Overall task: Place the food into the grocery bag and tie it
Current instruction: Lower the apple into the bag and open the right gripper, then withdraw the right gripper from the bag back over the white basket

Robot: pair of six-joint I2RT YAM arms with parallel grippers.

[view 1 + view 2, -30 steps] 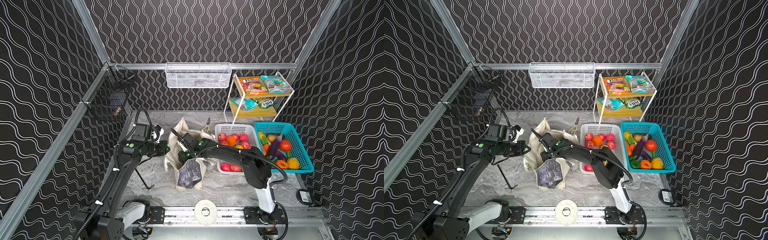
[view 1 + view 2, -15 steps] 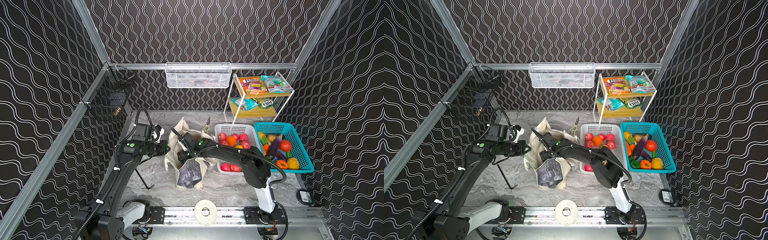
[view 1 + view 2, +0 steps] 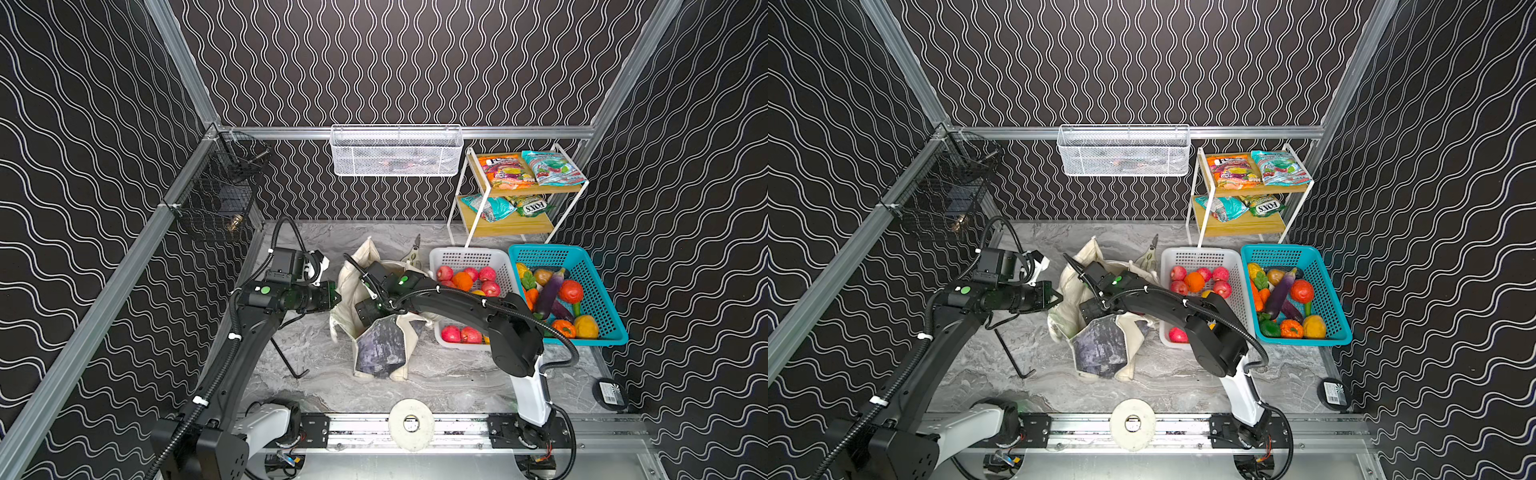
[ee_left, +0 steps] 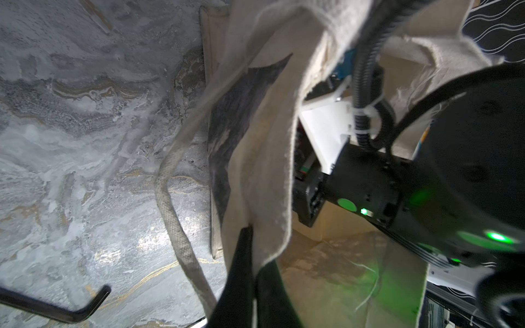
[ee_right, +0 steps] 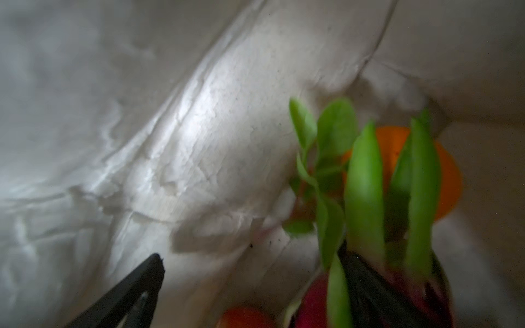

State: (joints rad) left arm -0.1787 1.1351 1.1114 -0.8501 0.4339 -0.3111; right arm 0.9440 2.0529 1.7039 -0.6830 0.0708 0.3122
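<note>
Loading step: the left tool pinches the rim of the grocery bag, holding it open; the right tool, inside, stands spread, the dragon fruit against one jaw, an orange beyond. Next, likely: withdraw cleanly, fetch more food

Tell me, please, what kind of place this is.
Probably a robot test cell staged as a small grocery: an aluminium frame with patterned walls, a teal basket of toy produce, and a snack rack.
</note>
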